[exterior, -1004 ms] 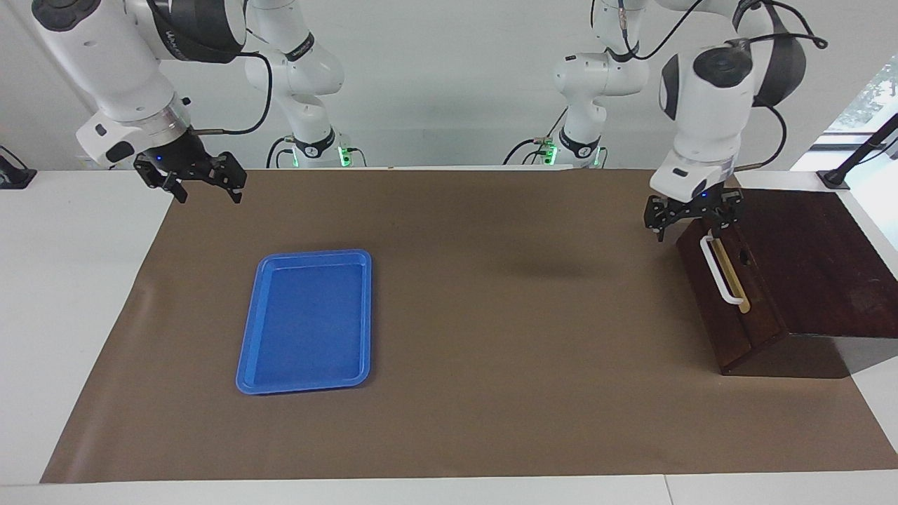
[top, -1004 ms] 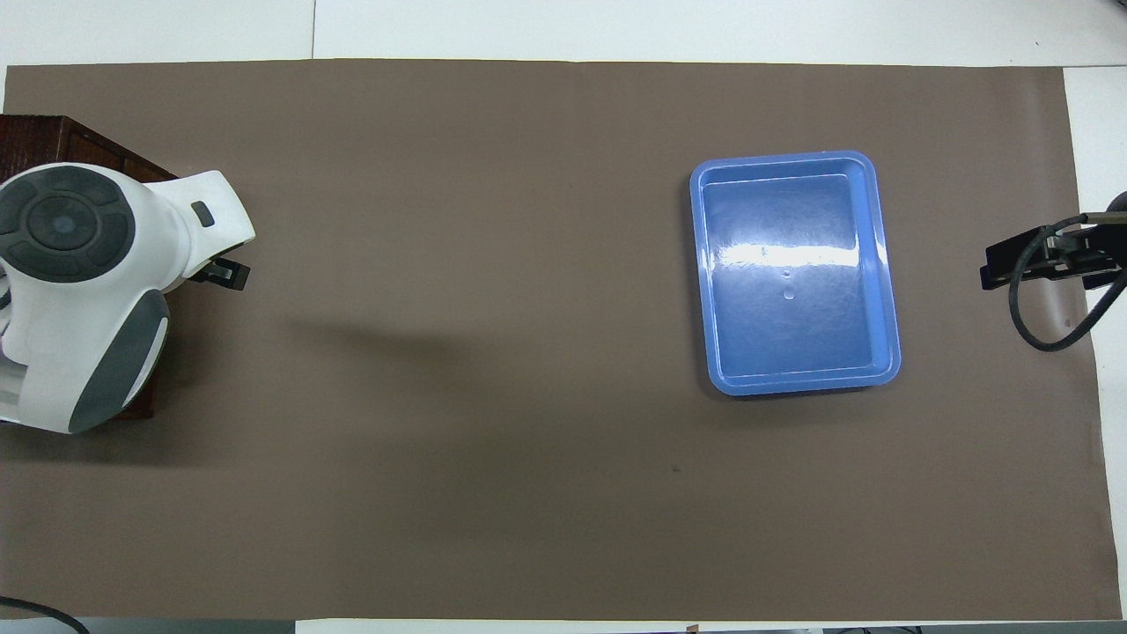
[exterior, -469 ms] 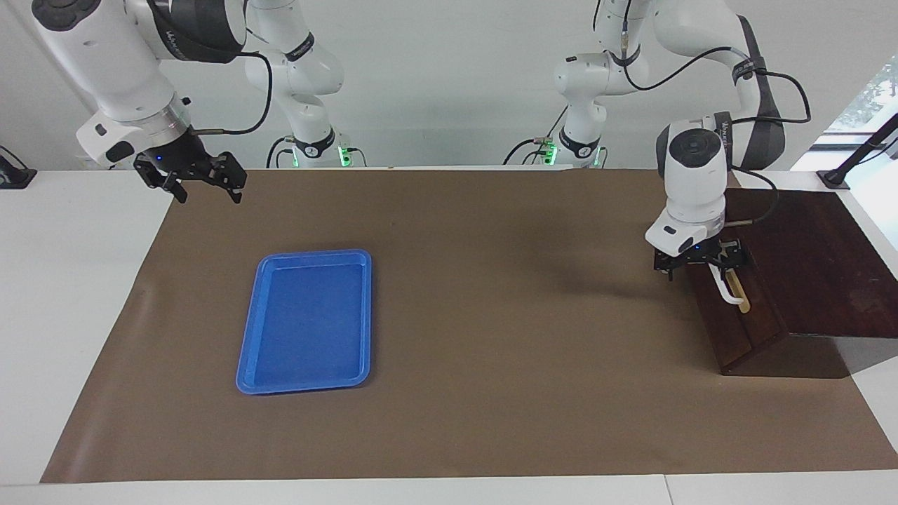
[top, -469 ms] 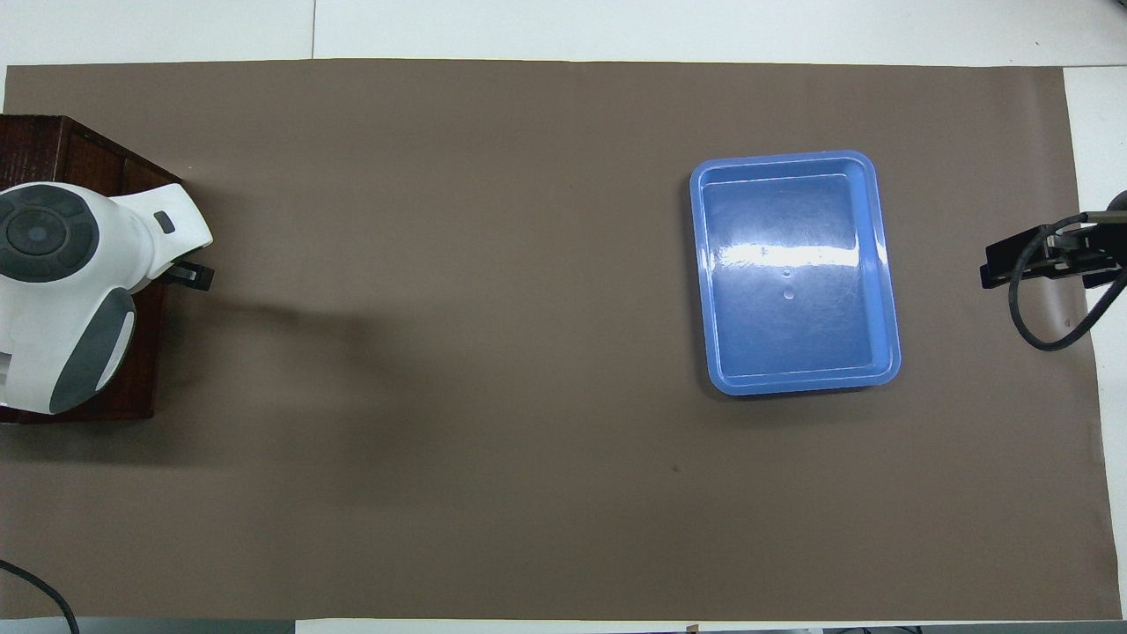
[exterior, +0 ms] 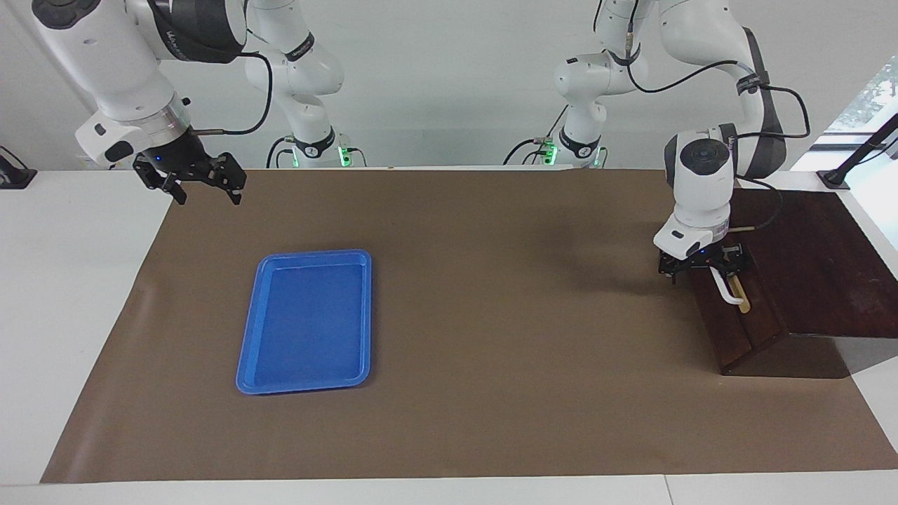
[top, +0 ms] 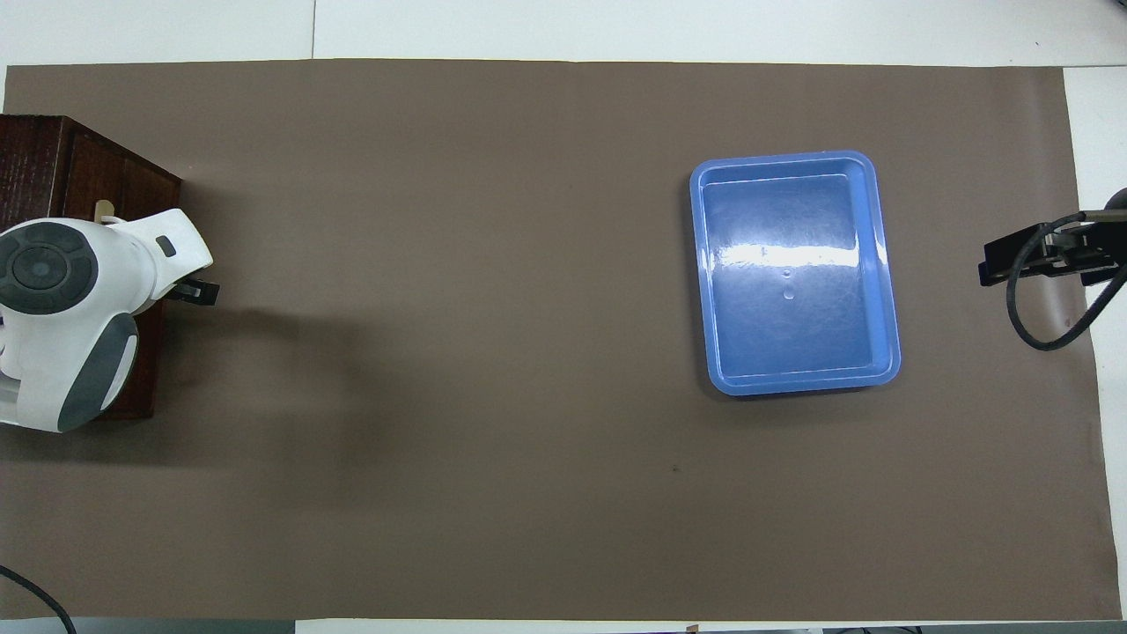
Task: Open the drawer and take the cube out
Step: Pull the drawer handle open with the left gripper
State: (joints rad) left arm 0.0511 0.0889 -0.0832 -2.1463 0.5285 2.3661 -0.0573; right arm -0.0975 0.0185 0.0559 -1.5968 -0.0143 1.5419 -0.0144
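The dark brown drawer (exterior: 740,330) is closed, at the left arm's end of the table. Its white bar handle (exterior: 728,293) lies on a tan strip. My left gripper (exterior: 701,270) is down at the end of the handle nearer the robots, open, with a finger on each side of the bar. From above, the wrist hides most of the drawer (top: 53,167), and only one finger (top: 195,291) of that gripper sticks out. My right gripper (exterior: 203,188) hangs open over the mat's corner at the right arm's end, also seen as the right gripper (top: 1004,260). The cube is hidden.
A blue tray (exterior: 306,321) lies on the brown mat toward the right arm's end; it is the blue tray (top: 797,273) from above. The dark wooden cabinet top (exterior: 821,259) runs back level from the drawer front. Bare white table (exterior: 63,280) borders the mat.
My left gripper came down from above the drawer's top edge onto the handle. The right arm stayed still, and the drawer has not moved.
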